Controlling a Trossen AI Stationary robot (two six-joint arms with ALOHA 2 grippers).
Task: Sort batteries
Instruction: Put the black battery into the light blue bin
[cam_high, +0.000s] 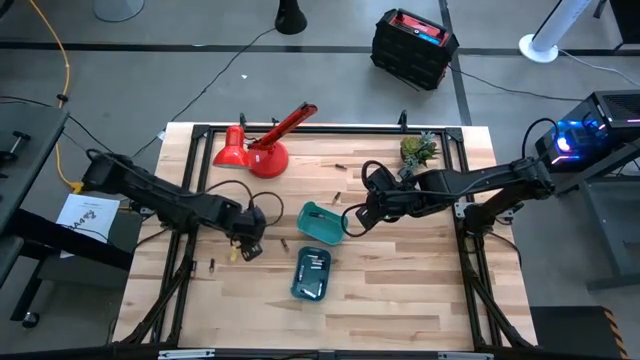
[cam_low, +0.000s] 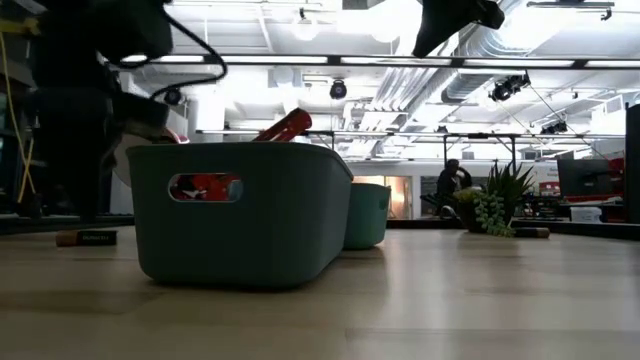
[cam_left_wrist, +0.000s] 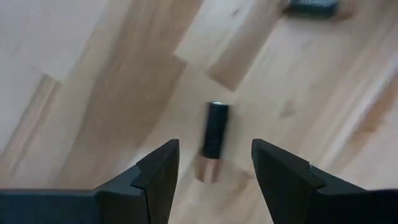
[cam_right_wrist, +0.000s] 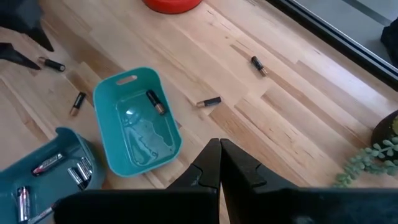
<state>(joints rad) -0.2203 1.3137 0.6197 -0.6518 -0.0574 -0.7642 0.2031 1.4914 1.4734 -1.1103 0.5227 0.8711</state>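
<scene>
On the left half of the wooden table (cam_high: 400, 300), the left gripper (cam_left_wrist: 214, 163) hangs with fingers spread apart — released, grasping nothing; a loose battery (cam_left_wrist: 214, 140) lies on the wood between the fingertips. Right gripper (cam_right_wrist: 219, 163) is clenched shut, empty, in the air to the right of the teal tray (cam_right_wrist: 135, 121), which holds one battery (cam_right_wrist: 155, 101). Second teal tray (cam_right_wrist: 56, 171) holds several — others lie scattered on the table.
</scene>
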